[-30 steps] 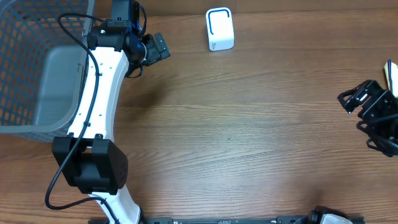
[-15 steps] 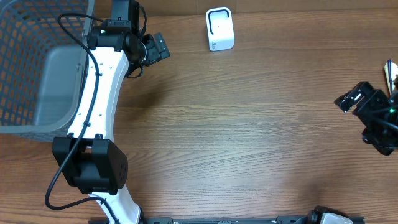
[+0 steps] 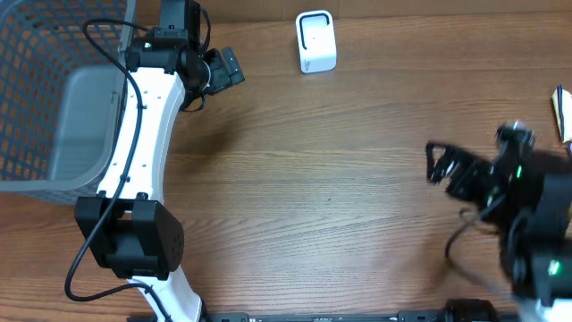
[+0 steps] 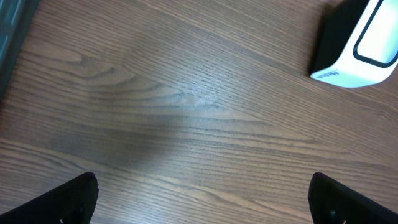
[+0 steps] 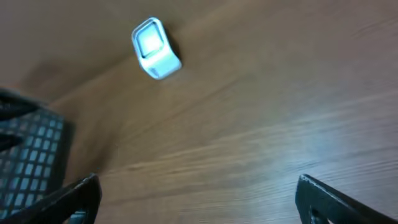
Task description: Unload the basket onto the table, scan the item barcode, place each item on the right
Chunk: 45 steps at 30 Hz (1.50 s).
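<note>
Right fingers [image 3: 438,164] have swung in from the right edge toward the middle of the table [image 3: 340,215], blurry, spread wide and empty. Left fingers [image 3: 229,68] haven't budged, also spread. Scanner [image 3: 315,41] sits at the far edge, and the item [image 3: 562,112] is at the right edge.

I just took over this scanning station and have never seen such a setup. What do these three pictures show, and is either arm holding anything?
Two robot arms stand at a wooden table, each ending in a two-finger gripper. The wide picture is from a camera fixed above; the other two are from wrist cameras, so the dark shapes in their bottom corners are that arm's own fingers. From above, the left gripper is top left, beside a grey mesh basket; the right gripper is at the right, blurred. The small white box with a blue outline is probably the barcode scanner. A small object peeks in at the right edge, too cut off to identify. Both grippers are open and empty.
</note>
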Motion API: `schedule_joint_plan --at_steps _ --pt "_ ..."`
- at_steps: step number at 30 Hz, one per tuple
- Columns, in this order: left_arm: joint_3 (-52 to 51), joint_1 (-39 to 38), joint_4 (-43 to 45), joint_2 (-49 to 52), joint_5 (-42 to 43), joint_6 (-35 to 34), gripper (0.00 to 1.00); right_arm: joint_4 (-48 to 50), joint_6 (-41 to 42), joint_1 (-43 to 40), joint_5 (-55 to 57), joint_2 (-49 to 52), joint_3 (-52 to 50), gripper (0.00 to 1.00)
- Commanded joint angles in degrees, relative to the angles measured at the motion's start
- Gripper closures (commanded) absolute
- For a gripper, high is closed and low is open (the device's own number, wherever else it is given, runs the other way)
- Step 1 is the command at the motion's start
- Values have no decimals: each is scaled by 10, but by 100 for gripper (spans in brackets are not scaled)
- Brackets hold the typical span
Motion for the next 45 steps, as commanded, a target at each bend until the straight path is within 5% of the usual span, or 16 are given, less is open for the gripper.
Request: schedule_joint_plan --at_steps 1,10,25,45 --pt "3 -2 1 1 -5 3 0 -7 -2 11 2 -103 -81 0" --pt "3 -2 1 1 -6 3 0 18 -33 21 96 -219 -165 0" --pt "3 -2 1 1 -5 3 0 297 -92 63 94 -426 -432 0" --pt "3 -2 1 1 -5 3 0 376 -141 43 139 -428 -478 0"
